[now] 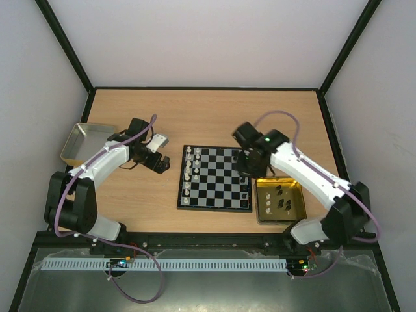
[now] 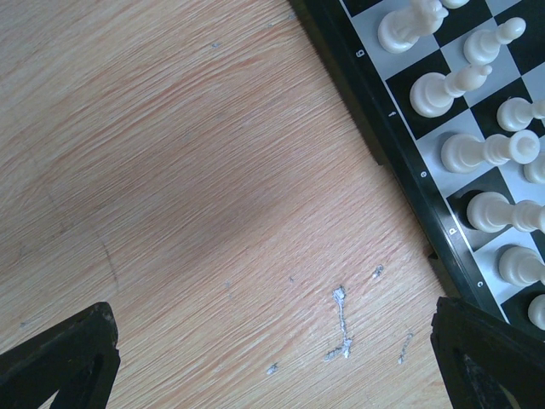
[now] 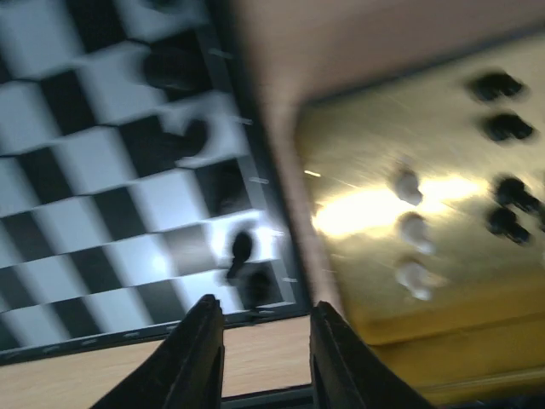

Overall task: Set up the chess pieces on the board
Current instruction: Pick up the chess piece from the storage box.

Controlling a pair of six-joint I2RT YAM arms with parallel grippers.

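Observation:
The board lies mid-table. Several white chess pieces stand along its left columns, and a few black pieces along its right edge. My left gripper is open wide and empty, over bare wood just left of the board. In the left wrist view the board edge and white pieces lie at the upper right. My right gripper hovers over the board's right edge. In the blurred right wrist view it is open and empty, with black pieces just ahead.
A gold tin right of the board holds loose black and white pieces; it also shows in the right wrist view. A silver tray sits at the back left. Black frame posts and walls bound the table.

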